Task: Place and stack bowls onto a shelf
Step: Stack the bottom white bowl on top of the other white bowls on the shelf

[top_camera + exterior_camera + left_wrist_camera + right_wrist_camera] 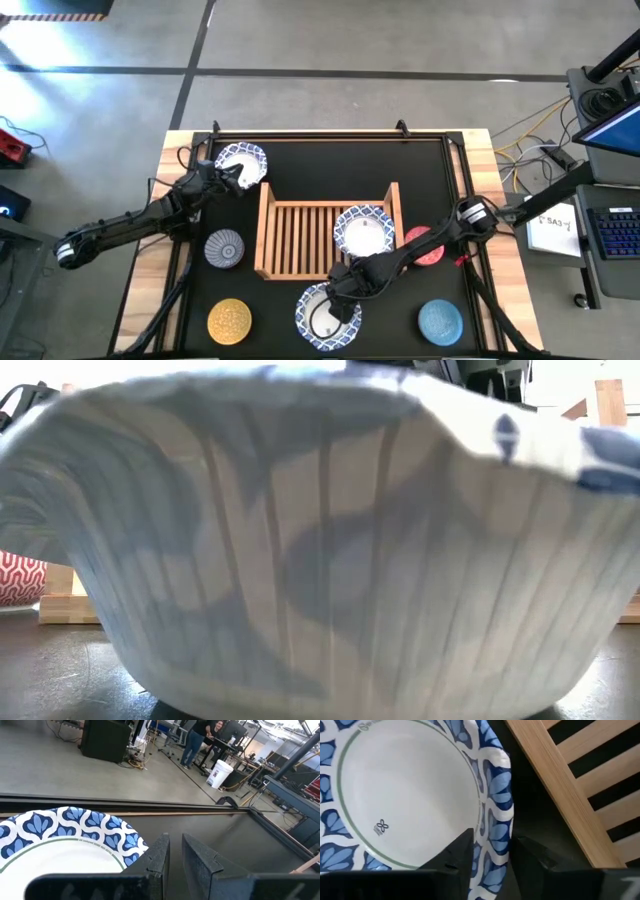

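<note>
My right gripper [335,295] reaches over the table's near edge to a white bowl with a blue patterned rim [325,312], which fills the low view [320,560]. It is shut on that bowl's rim. My left gripper [232,178] is at a second patterned bowl [240,160] on the mat's far left. Its fingers are almost together [176,842], and the bowl [65,835] lies beside them, not between. The wooden shelf [300,240] stands mid-table. A third patterned bowl [363,232] rests on the right end of its slatted base. My right gripper pinches the near bowl's rim [497,820], on the side facing the shelf. One finger [462,852] is inside the bowl and one [530,855] is outside, coming slanting from above. The low view shows the rim dented; whether the base is off the mat I cannot tell. My left gripper has the far bowl's rim [135,845] close by the outer side of one finger [160,857]; whether they touch I cannot tell.
Small bowls sit on the black mat: grey-blue [224,248] left of the shelf, yellow [230,320] near left, light blue [440,320] near right, red [428,245] partly under my right arm. The shelf's left half [290,235] is bare slats. People stand in the room beyond [200,735].
</note>
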`<state>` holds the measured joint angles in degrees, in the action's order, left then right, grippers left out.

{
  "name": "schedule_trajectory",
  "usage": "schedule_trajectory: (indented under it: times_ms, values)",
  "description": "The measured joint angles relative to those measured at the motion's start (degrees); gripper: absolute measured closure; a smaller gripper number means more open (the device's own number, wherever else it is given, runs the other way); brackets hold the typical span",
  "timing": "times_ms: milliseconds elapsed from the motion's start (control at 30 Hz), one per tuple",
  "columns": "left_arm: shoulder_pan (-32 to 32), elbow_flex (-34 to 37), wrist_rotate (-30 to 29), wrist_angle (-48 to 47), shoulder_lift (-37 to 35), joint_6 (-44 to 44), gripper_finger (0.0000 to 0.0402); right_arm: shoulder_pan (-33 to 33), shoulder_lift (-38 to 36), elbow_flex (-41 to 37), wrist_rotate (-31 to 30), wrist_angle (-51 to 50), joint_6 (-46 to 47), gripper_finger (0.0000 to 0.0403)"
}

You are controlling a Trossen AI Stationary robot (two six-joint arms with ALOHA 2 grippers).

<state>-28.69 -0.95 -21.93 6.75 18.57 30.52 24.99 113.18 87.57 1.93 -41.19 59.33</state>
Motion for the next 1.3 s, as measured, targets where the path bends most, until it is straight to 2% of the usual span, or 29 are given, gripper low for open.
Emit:
schedule_trajectory:
  times_ms: [233,400,633,967,1167,1300]
  values:
    - [0.0,0.0,0.0,0.1,0.0,0.0,0.0369,0.0,-0.1,0.0,0.0,0.2,-1.7,0.0386]
    - [0.0,0.0,0.0,0.1,0.1,0.0,0.0369,-0.1,-0.2,0.2,1.5,0.0,-2.0,0.0392]
    - [0.0,0.0,0.0,0.1,0.1,0.0,0.0369,-1.2,-1.9,5.8,0.4,-1.4,-6.7,0.0394]
    - [0.0,0.0,0.0,0.0,0.1,0.0,0.0369,-6.7,-6.5,13.4,-6.2,-26.2,-11.0,0.0394]
    - [0.0,0.0,0.0,0.0,0.2,0.0,0.0369,-12.0,-11.0,13.4,-6.4,-30.5,-15.4,0.0394]
    - [0.0,0.0,0.0,0.0,0.2,0.0,0.0369,-15.7,-14.1,13.4,-2.8,-32.7,-24.1,0.0394]
